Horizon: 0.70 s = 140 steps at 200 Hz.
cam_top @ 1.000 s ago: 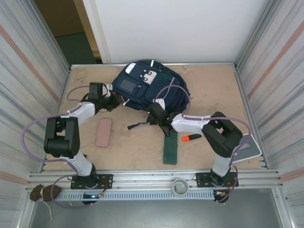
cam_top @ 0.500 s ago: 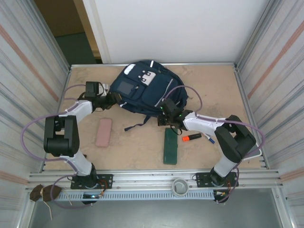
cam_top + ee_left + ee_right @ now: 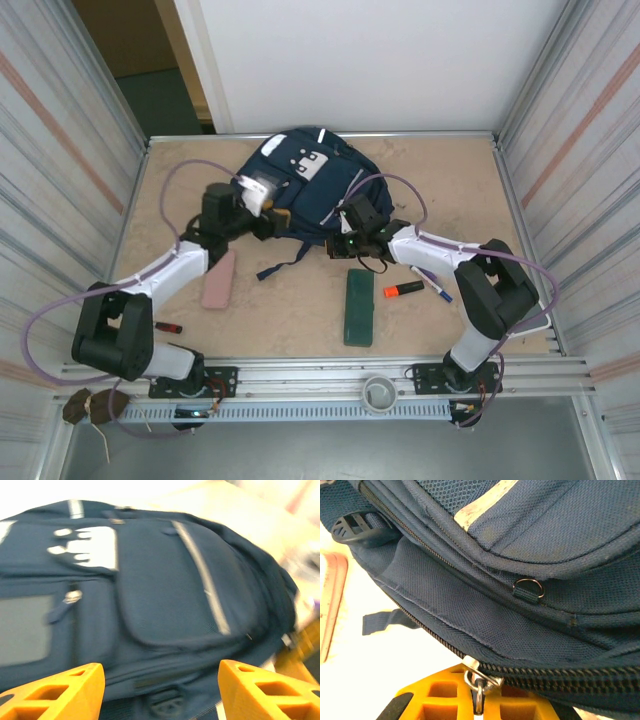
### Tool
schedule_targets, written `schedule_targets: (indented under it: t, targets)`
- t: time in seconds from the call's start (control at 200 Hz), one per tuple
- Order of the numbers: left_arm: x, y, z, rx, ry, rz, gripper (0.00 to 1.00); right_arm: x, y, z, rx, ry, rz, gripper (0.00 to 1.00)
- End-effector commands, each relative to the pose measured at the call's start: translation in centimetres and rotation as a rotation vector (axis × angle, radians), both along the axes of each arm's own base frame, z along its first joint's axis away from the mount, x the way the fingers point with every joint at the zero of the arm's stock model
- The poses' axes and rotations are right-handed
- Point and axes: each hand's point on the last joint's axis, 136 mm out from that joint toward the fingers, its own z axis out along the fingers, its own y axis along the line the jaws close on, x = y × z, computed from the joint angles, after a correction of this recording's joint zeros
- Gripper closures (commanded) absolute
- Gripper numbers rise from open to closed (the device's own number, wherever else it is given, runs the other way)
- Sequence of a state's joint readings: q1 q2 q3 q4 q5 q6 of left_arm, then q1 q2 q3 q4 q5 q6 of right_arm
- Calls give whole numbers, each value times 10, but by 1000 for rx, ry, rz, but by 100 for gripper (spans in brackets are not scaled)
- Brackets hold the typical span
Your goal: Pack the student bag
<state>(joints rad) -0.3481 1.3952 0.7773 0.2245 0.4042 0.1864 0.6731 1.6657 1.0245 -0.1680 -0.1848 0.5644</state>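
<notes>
The student bag (image 3: 310, 185), a navy backpack with a white patch and a grey square, lies at the back middle of the table. My left gripper (image 3: 266, 212) is at the bag's left front edge. In the left wrist view the left gripper (image 3: 160, 695) is open, its orange fingers (image 3: 55, 692) wide apart with nothing between them and the blurred bag (image 3: 150, 595) just beyond. My right gripper (image 3: 345, 238) sits at the bag's near right edge. In the right wrist view the right gripper (image 3: 479, 706) is shut on the metal zipper pull (image 3: 478, 680) of the bag (image 3: 495, 625).
On the table in front of the bag lie a pink case (image 3: 218, 278), a dark green book (image 3: 359, 308), an orange highlighter (image 3: 403, 290) and a pen (image 3: 430, 283). A small red item (image 3: 167, 327) lies near the left arm's base. Metal walls close both sides.
The left gripper has opened and its arm has swung right, toward the bag's front. The right gripper, still shut, has hardly moved along the bag's edge.
</notes>
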Motion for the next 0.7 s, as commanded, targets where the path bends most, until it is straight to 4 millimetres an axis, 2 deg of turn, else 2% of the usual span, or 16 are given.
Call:
schedule_targets:
  t: [0.0, 0.15, 0.306, 0.401, 0.486, 0.576, 0.636, 0.696]
  targets:
    - [-16, -18, -13, 222, -292, -244, 37, 4, 11, 36, 79, -42, 38, 100]
    - [-27, -39, -37, 325, -310, -388, 37, 4, 13, 44, 102, -41, 44, 100]
    - [-25, -55, -58, 369, -276, -456, 39, 4, 16, 51, 124, -42, 46, 100]
    - [-21, -58, -65, 371, -264, -465, 45, 5, 20, 56, 142, -42, 51, 100]
    - [-16, -59, -66, 380, -252, -461, 57, 3, 23, 59, 150, -41, 58, 100]
    - [-10, -53, -60, 394, -268, -419, 79, 2, 15, 55, 111, -36, 45, 100]
    - [-10, -46, -53, 367, -275, -402, 88, 2, -1, 48, 44, -28, 14, 100]
    - [-9, -37, -45, 323, -277, -387, 93, 2, -26, 35, -55, -10, -49, 100]
